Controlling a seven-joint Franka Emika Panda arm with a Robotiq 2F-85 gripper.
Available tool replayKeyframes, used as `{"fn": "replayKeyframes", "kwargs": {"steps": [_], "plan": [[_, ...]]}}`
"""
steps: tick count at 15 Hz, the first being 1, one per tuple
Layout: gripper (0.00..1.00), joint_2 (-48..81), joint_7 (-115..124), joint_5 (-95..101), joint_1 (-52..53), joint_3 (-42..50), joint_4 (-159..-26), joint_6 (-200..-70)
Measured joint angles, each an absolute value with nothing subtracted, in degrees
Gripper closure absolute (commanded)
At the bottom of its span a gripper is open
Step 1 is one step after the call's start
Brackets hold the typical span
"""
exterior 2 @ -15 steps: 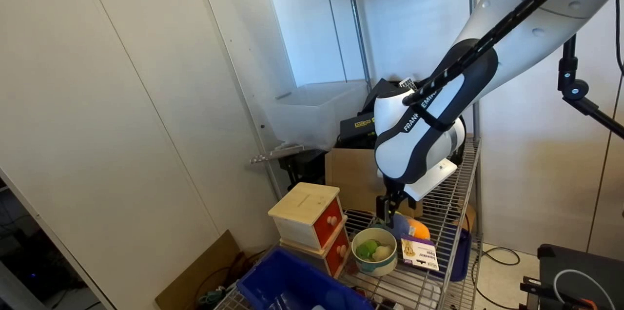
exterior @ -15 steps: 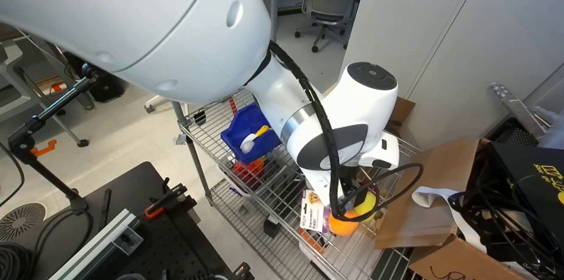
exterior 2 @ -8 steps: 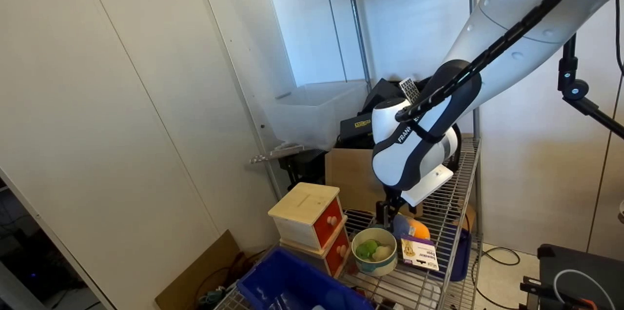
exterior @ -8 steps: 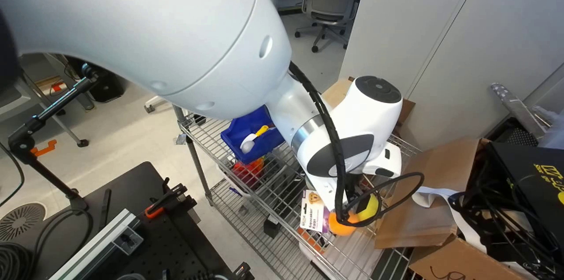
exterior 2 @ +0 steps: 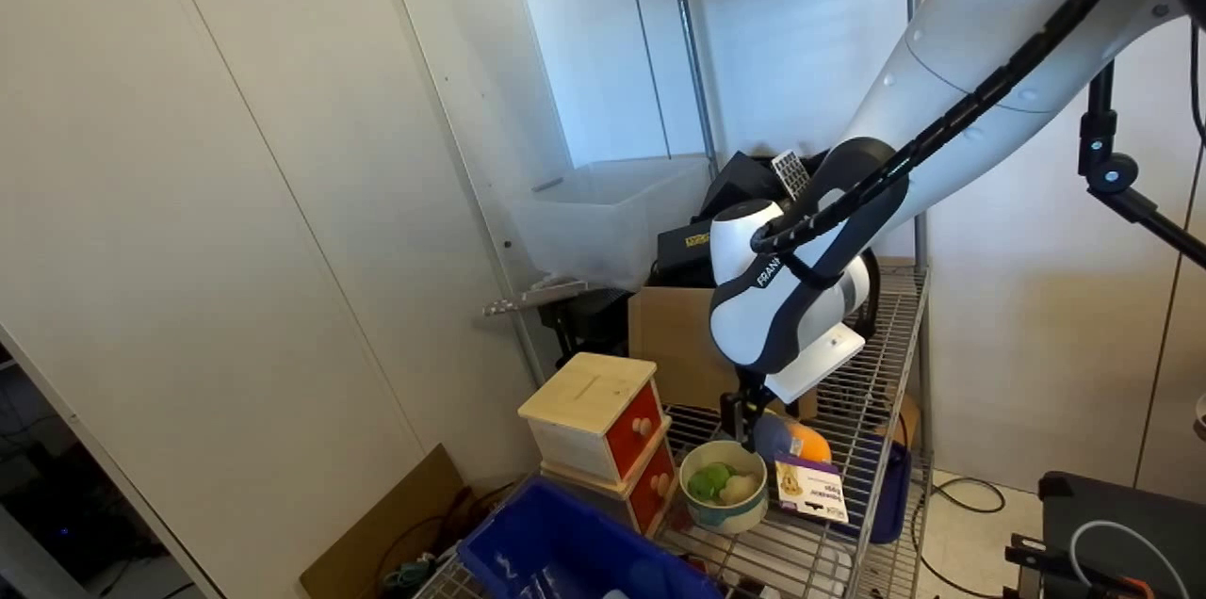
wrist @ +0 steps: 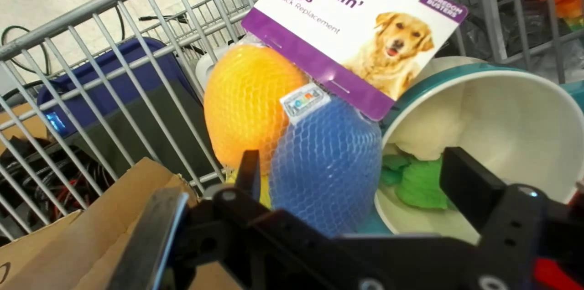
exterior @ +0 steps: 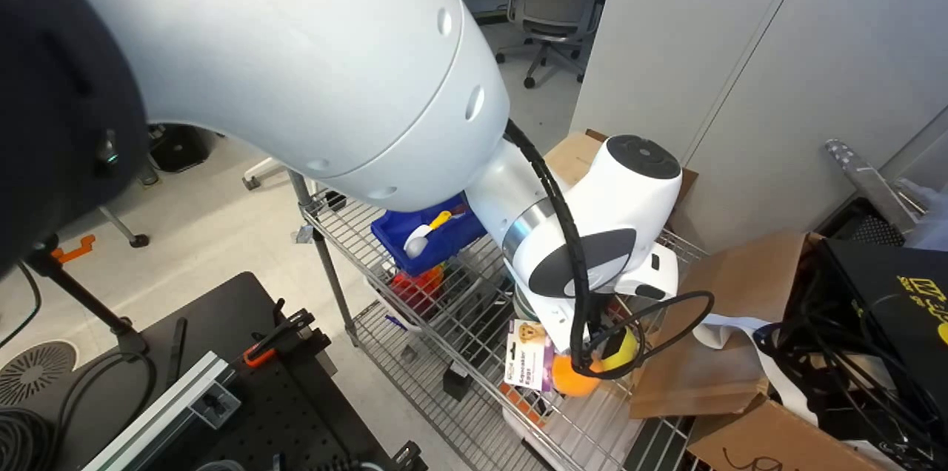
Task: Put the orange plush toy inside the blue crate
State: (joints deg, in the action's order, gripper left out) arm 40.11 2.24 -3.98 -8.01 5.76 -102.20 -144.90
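Observation:
The orange plush toy (wrist: pixel 253 94) is an orange egg in clear netting, packed with a blue egg (wrist: pixel 326 167) and a yellow one under a white-and-purple card. It also shows in both exterior views (exterior: pixel 572 380) (exterior 2: pixel 810 444). My gripper (wrist: pixel 353 169) is open and empty. In the wrist view its fingers span the blue egg and the bowl's near side; the left fingertip overlaps the orange egg's lower edge. In an exterior view the gripper (exterior 2: pixel 740 434) is just above the bowl's far rim. The blue crate (exterior 2: pixel 584 524) stands apart; a spoon lies in it in an exterior view (exterior: pixel 392 225).
A pale green bowl (exterior 2: pixel 724 516) with green and cream things inside touches the pack's side. A red-and-tan drawer box (exterior 2: pixel 586 401) stands between bowl and crate. A cardboard box (exterior: pixel 711 345) is behind the pack. A darker blue bin (wrist: pixel 132 59) shows beyond the shelf's wires.
The arm has come lower and shifted slightly toward the bowl. The gripper has moved down toward the bowl's rim. The egg pack, bowl and crate have not moved.

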Motion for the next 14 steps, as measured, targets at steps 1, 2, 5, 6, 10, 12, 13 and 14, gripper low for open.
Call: {"fn": "replayKeyframes", "kwargs": {"steps": [1, 2, 5, 6, 10, 12, 13, 14], "plan": [[0.0, 40.5, 2.3, -4.0, -8.0, 5.8, -101.9, -144.9], [0.0, 40.8, 2.4, -4.0, -8.1, 5.8, -101.6, -144.9], [0.0, 41.5, 2.4, -4.0, -8.1, 5.8, -101.0, -144.7], [0.0, 41.6, 2.4, -4.0, -8.1, 5.8, -100.8, -144.7], [0.42, 42.2, 2.4, -4.0, -8.1, 5.8, -100.7, -144.5], [0.58, 42.4, 2.4, -4.0, -8.1, 6.0, -100.5, -144.3], [0.65, 42.5, 2.4, -4.0, -8.1, 6.1, -100.5, -144.0], [0.73, 42.5, 2.4, -4.0, -8.1, 6.2, -100.4, -143.8]]}}
